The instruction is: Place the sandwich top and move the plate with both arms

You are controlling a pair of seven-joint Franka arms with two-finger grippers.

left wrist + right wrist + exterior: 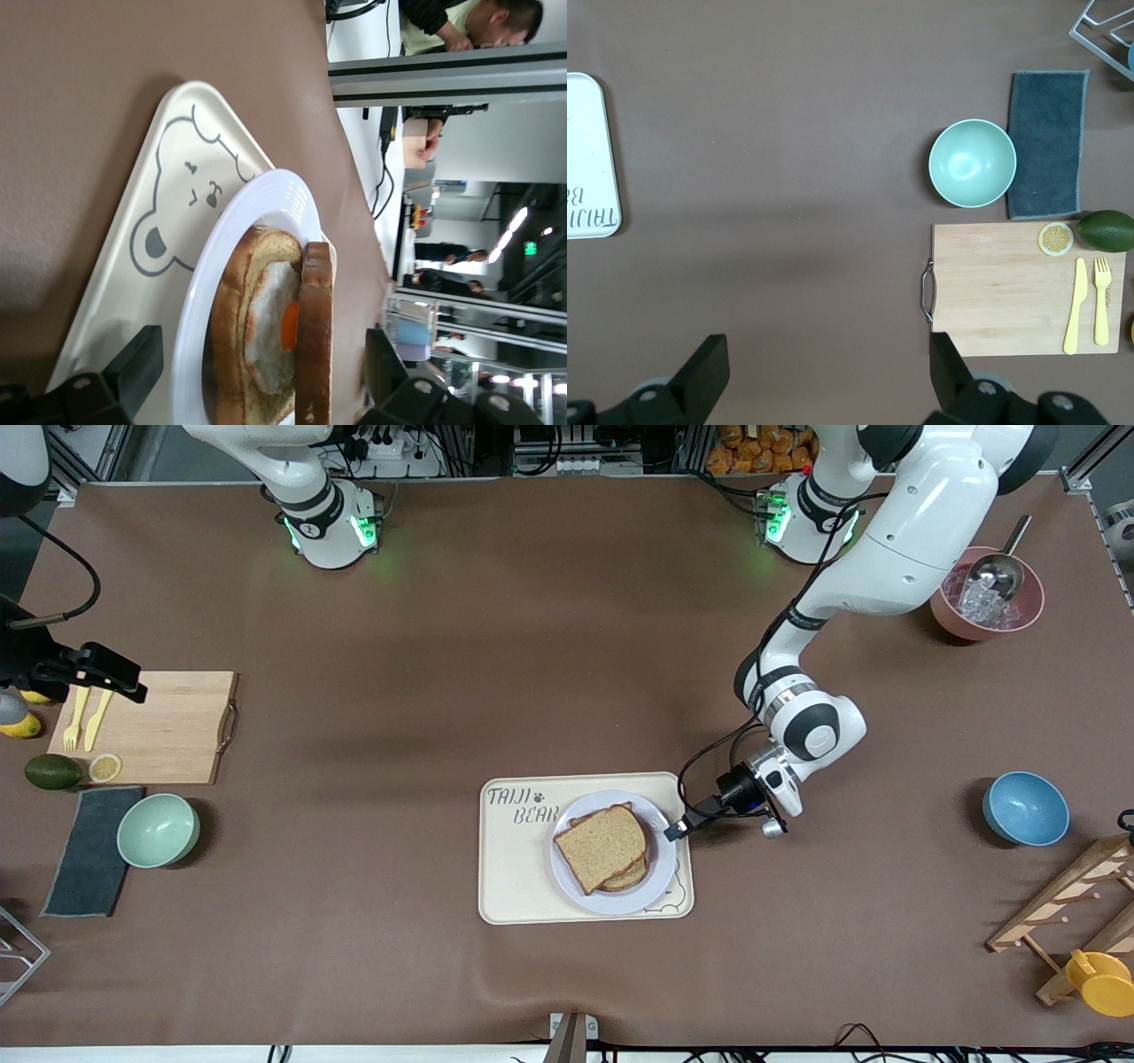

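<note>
i see the sandwich top (606, 847) resting on the egg slice (266, 341) on the plate (651, 886), which sits on the bear tray (514, 877). my left gripper (678, 831) is low at the plate's edge, fingers spread (nothing held). my right gripper (824, 381) waits, fingers apart, above bare table beside the cutting board (1001, 288).

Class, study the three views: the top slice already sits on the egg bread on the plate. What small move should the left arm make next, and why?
Probably ease the left claw forward so its open fingers straddle the plate rim, then close. The sandwich top is already placed on the egg slice, and this claw sits level with the plate's edge. The right claw waits open over bare table near the cutting board.
</note>
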